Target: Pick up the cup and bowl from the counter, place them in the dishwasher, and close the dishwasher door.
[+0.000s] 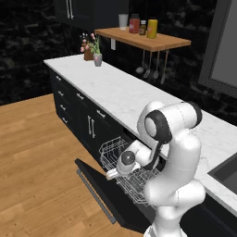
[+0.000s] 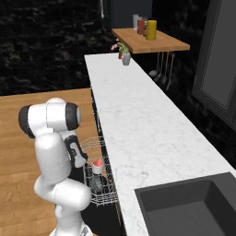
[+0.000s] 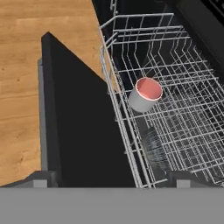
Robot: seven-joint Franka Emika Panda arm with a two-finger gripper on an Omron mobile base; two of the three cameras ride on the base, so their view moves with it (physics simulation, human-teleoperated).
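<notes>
The cup (image 3: 145, 95) lies tilted in the white wire rack (image 3: 175, 65) of the dishwasher (image 1: 132, 185), red inside facing up, near the rack's front rail. The bowl (image 3: 155, 151) sits in the same rack just beside it. The jaws stand wide open above the rack, holding nothing. The door (image 3: 83, 127) hangs folded down over the wooden floor (image 3: 22, 65). The counter (image 2: 143, 124) runs above.

The arm (image 1: 173, 157) is glossy white, built of rounded, bulbous segments joined by dark grey-black joint rings; the fingertips (image 3: 41, 178) are small and dark grey.
</notes>
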